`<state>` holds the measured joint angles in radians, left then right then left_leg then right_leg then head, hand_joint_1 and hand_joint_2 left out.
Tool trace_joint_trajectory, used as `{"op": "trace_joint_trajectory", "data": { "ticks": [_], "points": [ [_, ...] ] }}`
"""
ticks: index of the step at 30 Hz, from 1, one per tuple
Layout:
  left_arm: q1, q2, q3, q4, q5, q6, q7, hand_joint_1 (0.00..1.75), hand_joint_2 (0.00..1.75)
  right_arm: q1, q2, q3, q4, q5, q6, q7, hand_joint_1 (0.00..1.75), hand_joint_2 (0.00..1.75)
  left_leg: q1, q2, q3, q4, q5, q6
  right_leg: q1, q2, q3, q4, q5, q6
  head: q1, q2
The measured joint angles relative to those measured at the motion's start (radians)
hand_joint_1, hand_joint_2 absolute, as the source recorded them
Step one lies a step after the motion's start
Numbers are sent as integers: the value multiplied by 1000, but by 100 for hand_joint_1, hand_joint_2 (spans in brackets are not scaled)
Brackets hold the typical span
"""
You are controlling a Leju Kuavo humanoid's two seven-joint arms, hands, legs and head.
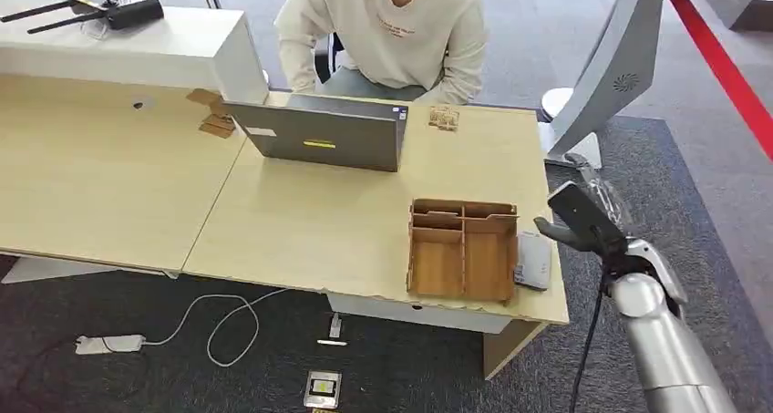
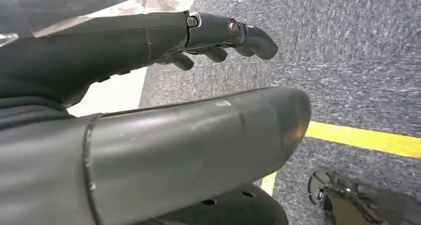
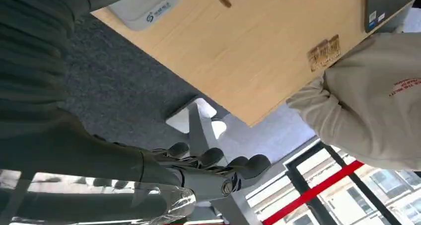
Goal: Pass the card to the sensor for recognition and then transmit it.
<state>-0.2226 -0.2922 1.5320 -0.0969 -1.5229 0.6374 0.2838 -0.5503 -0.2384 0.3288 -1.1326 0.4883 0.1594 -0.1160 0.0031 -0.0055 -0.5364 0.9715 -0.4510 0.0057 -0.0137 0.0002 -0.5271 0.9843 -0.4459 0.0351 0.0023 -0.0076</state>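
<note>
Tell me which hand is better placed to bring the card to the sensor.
Probably the right hand: it is raised beside the table's right end, close to the grey sensor next to the wooden tray. The left hand hangs over the carpet.

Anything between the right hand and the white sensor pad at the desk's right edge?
Nothing visible. The right hand hangs off the light wooden desk beside the flat white sensor pad; the wooden compartment tray sits on the pad's far side.
</note>
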Motion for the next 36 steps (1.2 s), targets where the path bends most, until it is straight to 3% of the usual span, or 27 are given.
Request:
{"op": "trace_joint_trajectory", "data": {
  "ticks": [6,13,36],
  "points": [
    [-2,1,0,0,-5,-6,-14,0,0,23,68,49,56,51,-93,-36,0,175,1,0,0,0,0,0,1,0,0,0,0,0,0,0],
    [-2,1,0,0,0,3,-14,0,0,24,141,92,133,60,-120,-57,0,175,1,0,0,0,0,-1,0,0,0,0,0,0,0,0],
    [-2,2,0,0,14,9,-20,0,0,-16,189,135,243,39,-178,-61,0,175,0,0,0,0,0,-1,0,0,0,0,0,0,0,0]
  ]
}}
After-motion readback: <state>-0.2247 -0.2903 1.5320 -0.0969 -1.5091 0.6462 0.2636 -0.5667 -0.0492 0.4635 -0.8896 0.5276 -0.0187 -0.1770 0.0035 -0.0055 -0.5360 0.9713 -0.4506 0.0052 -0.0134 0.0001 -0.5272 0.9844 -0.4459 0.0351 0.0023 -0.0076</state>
